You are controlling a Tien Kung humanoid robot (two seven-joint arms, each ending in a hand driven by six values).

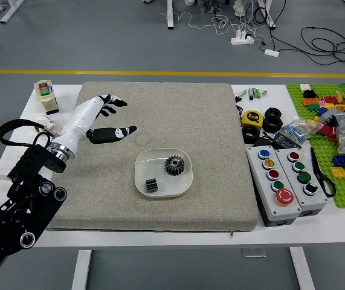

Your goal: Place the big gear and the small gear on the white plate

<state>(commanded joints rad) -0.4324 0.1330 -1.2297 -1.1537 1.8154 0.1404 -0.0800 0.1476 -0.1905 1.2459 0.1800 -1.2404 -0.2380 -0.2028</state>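
Both gears are on the white plate [180, 188], so the placing looks complete; no step appears left beyond bringing the arm clear. The plate sits on the grey mat [207, 121], nearer the near edge of the bench [160, 240] than its far edge. The big gear [174, 165] rests towards the plate's right edge, flat, its toothed round outline facing up and its axle line upright. The small gear [151, 185], near the plate's near left corner, seems to lie on its side, its ridges and long axis running roughly along the bench's near edge. The robot's left hand [87, 118] hangs beyond the plate's far left corner, fingers spread, holding nothing
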